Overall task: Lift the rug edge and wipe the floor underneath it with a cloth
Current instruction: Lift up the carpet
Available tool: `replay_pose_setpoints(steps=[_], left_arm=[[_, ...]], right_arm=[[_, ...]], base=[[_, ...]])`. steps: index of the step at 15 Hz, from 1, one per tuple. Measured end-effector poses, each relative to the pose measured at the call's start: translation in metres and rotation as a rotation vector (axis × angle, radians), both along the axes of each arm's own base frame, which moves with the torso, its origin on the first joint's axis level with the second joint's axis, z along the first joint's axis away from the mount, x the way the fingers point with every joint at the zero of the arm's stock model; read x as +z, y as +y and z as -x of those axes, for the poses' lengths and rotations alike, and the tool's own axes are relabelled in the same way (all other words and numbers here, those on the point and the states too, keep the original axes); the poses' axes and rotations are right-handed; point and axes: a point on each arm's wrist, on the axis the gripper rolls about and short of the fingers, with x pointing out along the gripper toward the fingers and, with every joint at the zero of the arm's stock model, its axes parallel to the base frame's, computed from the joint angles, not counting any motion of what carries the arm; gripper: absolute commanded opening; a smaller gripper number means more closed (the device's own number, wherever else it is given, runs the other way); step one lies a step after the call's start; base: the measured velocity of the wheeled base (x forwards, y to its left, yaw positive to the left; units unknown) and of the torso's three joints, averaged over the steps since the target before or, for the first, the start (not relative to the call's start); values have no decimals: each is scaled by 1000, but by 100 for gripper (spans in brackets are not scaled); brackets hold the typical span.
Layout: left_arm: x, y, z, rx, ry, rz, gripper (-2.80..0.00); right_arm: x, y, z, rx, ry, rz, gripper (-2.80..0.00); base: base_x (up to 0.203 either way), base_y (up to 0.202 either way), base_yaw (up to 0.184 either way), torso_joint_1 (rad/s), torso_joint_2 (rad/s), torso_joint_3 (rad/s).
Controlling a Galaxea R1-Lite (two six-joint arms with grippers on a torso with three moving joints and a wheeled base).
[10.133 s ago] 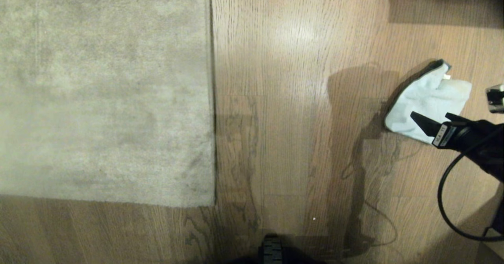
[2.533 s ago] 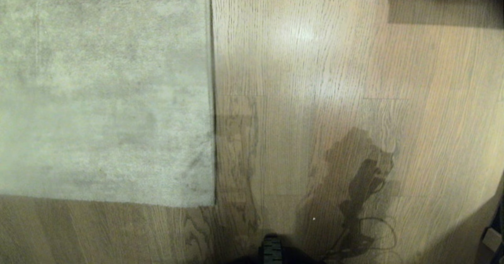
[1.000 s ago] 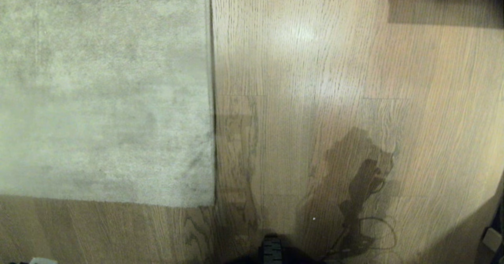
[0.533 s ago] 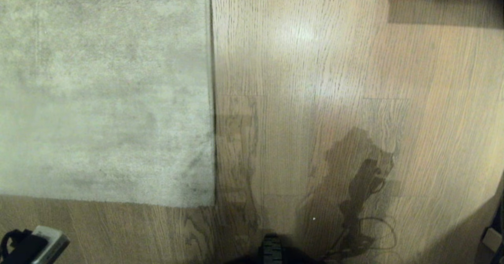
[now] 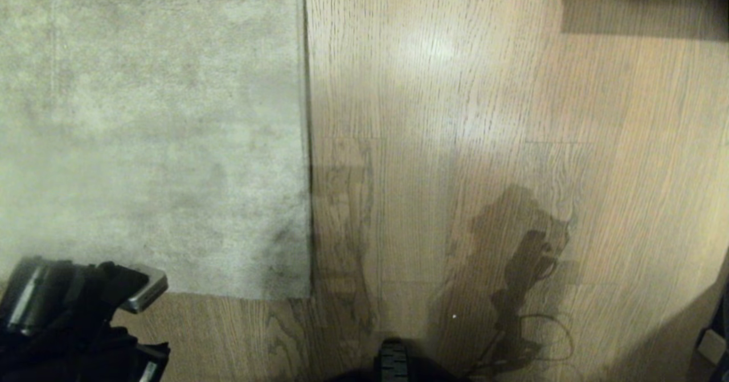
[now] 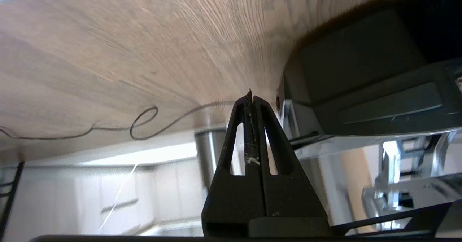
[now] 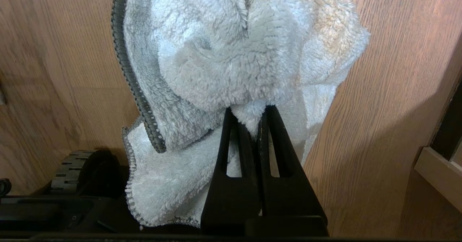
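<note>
Rising into the head view's lower left corner since a moment ago, the left arm's wrist [image 5: 62, 308] now overlaps the near border of the rug [image 5: 148, 131], just left of the rug edge [image 5: 306, 200] and its corner. The left gripper [image 6: 251, 97] has its fingers pressed together, empty. Bare floor [image 5: 455, 114] spreads rightward. The right gripper [image 7: 249, 114] pinches the cloth [image 7: 231, 54], which bunches above the planks.
</note>
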Motion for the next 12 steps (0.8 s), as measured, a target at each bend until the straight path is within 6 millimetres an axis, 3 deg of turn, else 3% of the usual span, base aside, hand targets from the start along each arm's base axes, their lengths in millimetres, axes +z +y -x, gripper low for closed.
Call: replay_pose_setpoints(steps=[6,10,11,12], left_arm=[[-3,-27,-34,-102,49,-9,-280],[12,-46,-51,-94,-19,14,-280],[17,-52,-53,-82,-35,38,-229],[20,-58,-53,-77,-40,62,0]], right_arm=[[0,0,0,0,0,0,-280],[0,0,0,0,0,0,-280],[0,0,0,0,1,0,-280],[0,0,0,0,1,0,-280]], base=[[0,0,0,0,0,0],[0,0,0,0,0,0],[0,0,0,0,0,0],[0,0,0,0,0,0]])
